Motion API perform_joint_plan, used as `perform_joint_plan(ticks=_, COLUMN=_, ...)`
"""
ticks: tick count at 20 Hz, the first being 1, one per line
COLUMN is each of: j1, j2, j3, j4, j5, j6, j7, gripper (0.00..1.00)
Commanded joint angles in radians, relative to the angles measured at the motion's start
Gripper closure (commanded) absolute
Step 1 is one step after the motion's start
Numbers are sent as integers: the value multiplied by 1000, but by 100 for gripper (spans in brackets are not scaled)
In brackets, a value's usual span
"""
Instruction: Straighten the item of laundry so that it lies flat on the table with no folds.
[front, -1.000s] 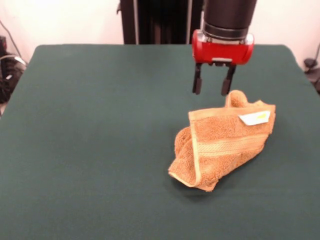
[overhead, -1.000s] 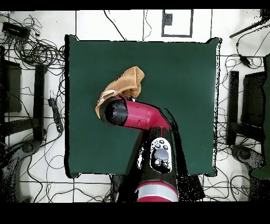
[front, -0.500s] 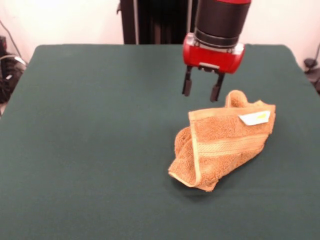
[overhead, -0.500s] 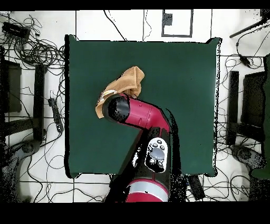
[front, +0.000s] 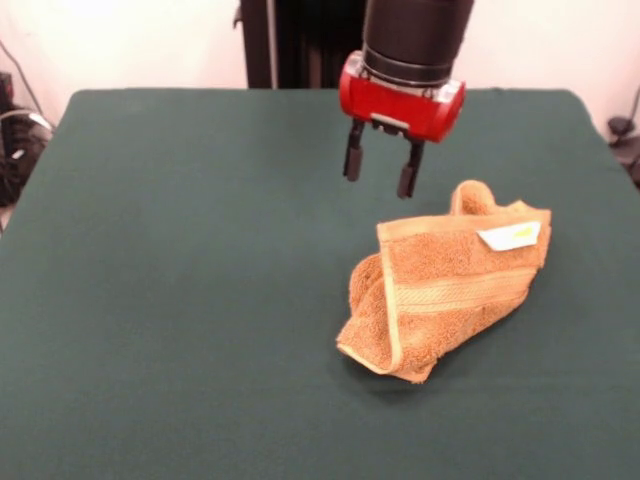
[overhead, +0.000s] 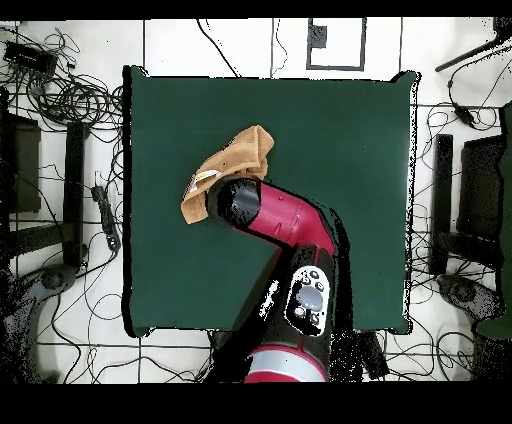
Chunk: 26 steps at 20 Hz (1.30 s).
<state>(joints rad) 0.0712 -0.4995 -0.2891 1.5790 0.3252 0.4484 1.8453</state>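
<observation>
Front view, table (front: 180, 300): dark green cloth fills most of the picture, and its left half is bare.
Front view, gripper (front: 380, 172): it hangs from the red and black arm (front: 405, 60) coming down from the top edge, just right of the picture's centre line. Its two dark fingers (front: 353, 157) are spread apart with green cloth showing between them, and they pinch nothing. The tips hover above the table, up and to the left of the towel, clear of it.
Front view, towel (front: 445, 280): the orange-tan terry cloth lies right of centre, crumpled and folded over itself rather than flat. A lighter woven band runs across its top layer. One bunched corner pokes up at the top, and a folded point reaches toward the lower left.
Front view, label (front: 510, 236): a small white tag sits on the towel's upper right part.
Overhead view, towel (overhead: 245, 152): it lies in the left half of the table (overhead: 340, 130), its lower part covered by the arm.
Overhead view, arm (overhead: 285, 222): the red link slants up from the base at the bottom to the towel; the gripper is probably under its black end, hidden from this camera.
</observation>
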Motion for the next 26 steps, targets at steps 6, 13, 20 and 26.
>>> perform_joint_plan(ticks=6, j1=-29, j2=-27, j3=139, j4=11, j5=163, j6=40, j7=276, gripper=0)
perform_joint_plan(ticks=13, j1=-17, j2=-29, j3=165, j4=34, j5=223, j6=-3, j7=274, gripper=0)
perform_joint_plan(ticks=20, j1=-25, j2=-35, j3=214, j4=79, j5=268, j6=-47, j7=242, gripper=0)
perform_joint_plan(ticks=26, j1=-37, j2=-33, j3=255, j4=118, j5=279, j6=-124, j7=229, gripper=0)
